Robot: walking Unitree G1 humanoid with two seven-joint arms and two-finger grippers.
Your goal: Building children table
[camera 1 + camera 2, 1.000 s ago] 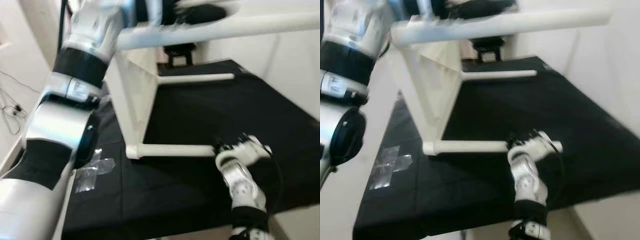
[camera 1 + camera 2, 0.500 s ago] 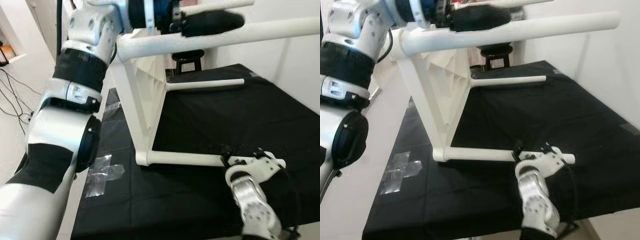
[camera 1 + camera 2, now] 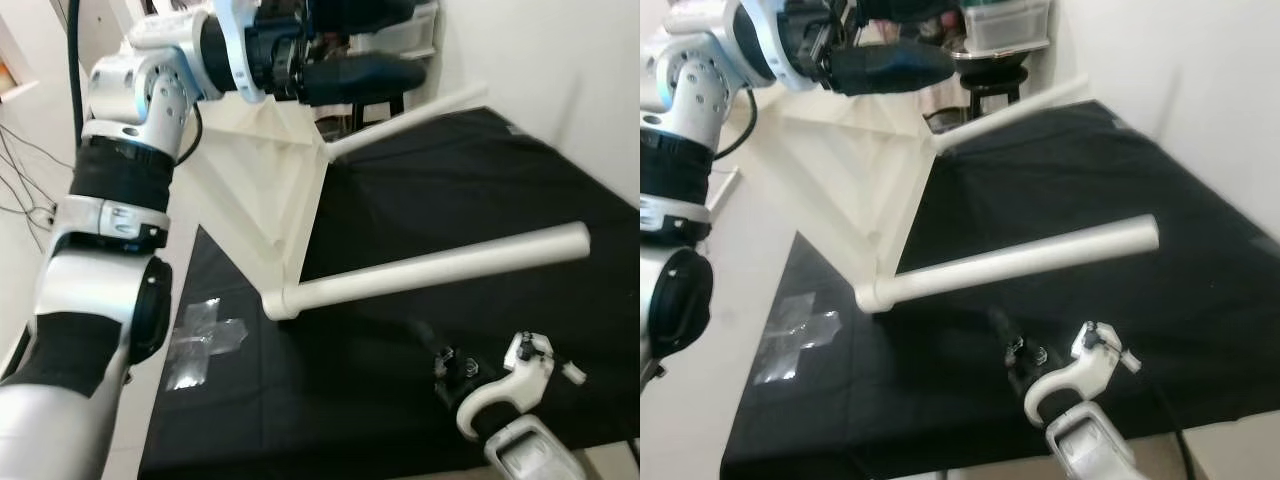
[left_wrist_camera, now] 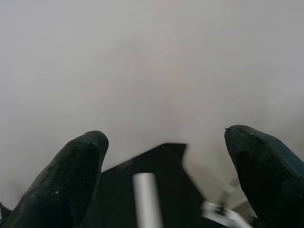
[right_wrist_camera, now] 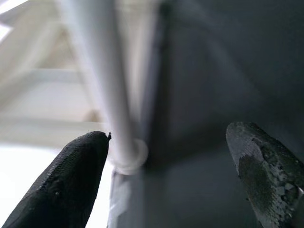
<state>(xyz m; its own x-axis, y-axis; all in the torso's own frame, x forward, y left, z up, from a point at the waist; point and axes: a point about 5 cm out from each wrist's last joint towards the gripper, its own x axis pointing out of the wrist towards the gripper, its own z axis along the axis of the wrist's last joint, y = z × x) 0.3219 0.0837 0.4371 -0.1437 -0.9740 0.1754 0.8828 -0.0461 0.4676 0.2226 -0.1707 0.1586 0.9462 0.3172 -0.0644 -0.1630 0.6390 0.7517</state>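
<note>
Right gripper [image 3: 445, 365] low at 5 o'clock in the left eye view, fingers spread wide, holding nothing, hovering over black cloth [image 3: 480, 200]. Right wrist view: both fingers [image 5: 61, 183] well apart, near leg [image 5: 107, 95] passing between them without contact.

Scrap of clear plastic wrap [image 3: 200, 340] on the cloth at 8 o'clock, just beside the foot of the table frame.

Children's table [image 3: 270, 190], white, tipped on its side near centre. Underside panel toward 10 o'clock; near leg [image 3: 430, 268] jutting toward 3 o'clock, raised off the cloth at its free end. Far leg [image 3: 405, 118] reaching toward 1 o'clock.

Left gripper [image 3: 365, 45] high at 12 o'clock, over the top edge of the table. From the left wrist view, fingers [image 4: 71, 180] set wide, wall and a leg tip beyond them. Grip on the table: cannot tell for certain; nothing seen between the pads.

Storage box and stool [image 3: 1005, 40] beyond the table, against the wall.

Step judged: legs fitted, table being tipped over the cloth's left edge, legs swinging upward. Next the table likely goes off the edge to the floor, legs pointing up.
</note>
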